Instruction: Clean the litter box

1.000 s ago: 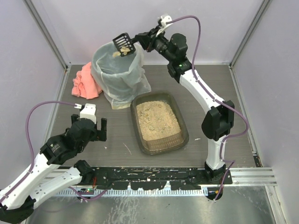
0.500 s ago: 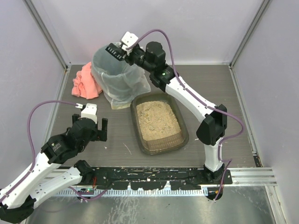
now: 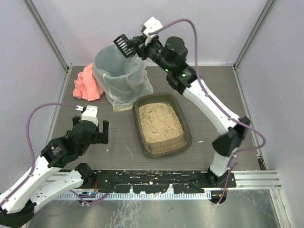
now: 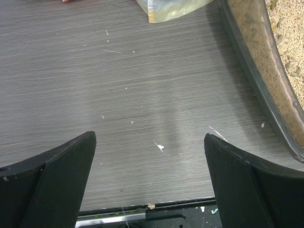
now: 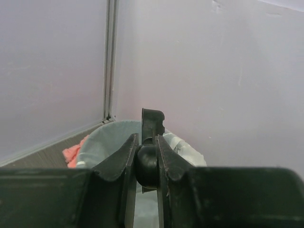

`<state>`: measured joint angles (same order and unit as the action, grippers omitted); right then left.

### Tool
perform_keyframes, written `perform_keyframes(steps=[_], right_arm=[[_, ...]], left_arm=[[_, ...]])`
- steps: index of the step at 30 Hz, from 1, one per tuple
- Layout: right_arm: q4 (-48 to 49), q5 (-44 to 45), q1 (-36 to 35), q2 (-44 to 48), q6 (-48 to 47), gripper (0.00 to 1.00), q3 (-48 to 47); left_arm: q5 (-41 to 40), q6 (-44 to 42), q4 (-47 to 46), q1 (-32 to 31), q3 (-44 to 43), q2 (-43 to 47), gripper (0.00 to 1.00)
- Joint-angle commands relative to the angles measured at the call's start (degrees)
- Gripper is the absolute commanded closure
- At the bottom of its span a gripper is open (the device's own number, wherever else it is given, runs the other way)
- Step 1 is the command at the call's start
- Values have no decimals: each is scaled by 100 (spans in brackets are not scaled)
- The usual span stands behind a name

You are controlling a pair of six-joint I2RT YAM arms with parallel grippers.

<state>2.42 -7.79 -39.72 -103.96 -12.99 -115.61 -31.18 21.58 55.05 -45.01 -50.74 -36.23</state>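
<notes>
The litter box (image 3: 185,142), a shallow dark tray of beige litter, sits mid-table; its rim shows in the left wrist view (image 4: 256,76). My right gripper (image 3: 140,46) is shut on the handle of a black slotted scoop (image 3: 122,44), held above the bin (image 3: 118,76) lined with whitish plastic. In the right wrist view the scoop (image 5: 152,122) stands edge-on between the fingers, over the bin (image 5: 104,142). The scoop looks empty. My left gripper (image 3: 90,127) is open and empty, well above the table left of the litter box.
A pink cloth (image 3: 86,83) lies left of the bin against the left wall. Small litter crumbs (image 4: 159,147) dot the table. The enclosure walls stand close behind the bin.
My right gripper tipped the scoop over the bin, dropping its clumps, then lifted it back up and right. The scoop now looks empty. The left arm has not moved.
</notes>
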Motion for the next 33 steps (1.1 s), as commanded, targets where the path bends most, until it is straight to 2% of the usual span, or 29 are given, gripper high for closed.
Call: perform_keyframes(steps=[1, 5, 10, 14, 18, 24, 29, 33], right_arm=[[417, 336, 88, 1505, 890, 99, 863], [654, 633, 171, 2529, 1337, 99, 2199], [366, 1122, 169, 3736, 1577, 99, 3730], [-830, 1523, 170, 4238, 1853, 99, 4129], [-1569, 1863, 173, 4585, 2156, 99, 4566], [-2269, 2678, 167, 4498, 2272, 99, 4819], [-2472, 2915, 141, 3786, 2045, 99, 4596], [-2483, 3547, -177, 3261, 1799, 99, 4349]], left_arm=[[-28, -48, -187, 8, -4, 63, 2], [-40, -49, -178, 9, 1, 59, 2], [-71, -48, -178, 8, 9, 132, 2], [-103, -49, -218, 7, 31, 210, 2], [-124, -49, -219, 4, 41, 239, 2], [-99, -47, -235, 8, 33, 157, 2], [-63, -58, -223, 6, 10, 63, 2], [-70, -58, -218, 9, 15, 100, 2]])
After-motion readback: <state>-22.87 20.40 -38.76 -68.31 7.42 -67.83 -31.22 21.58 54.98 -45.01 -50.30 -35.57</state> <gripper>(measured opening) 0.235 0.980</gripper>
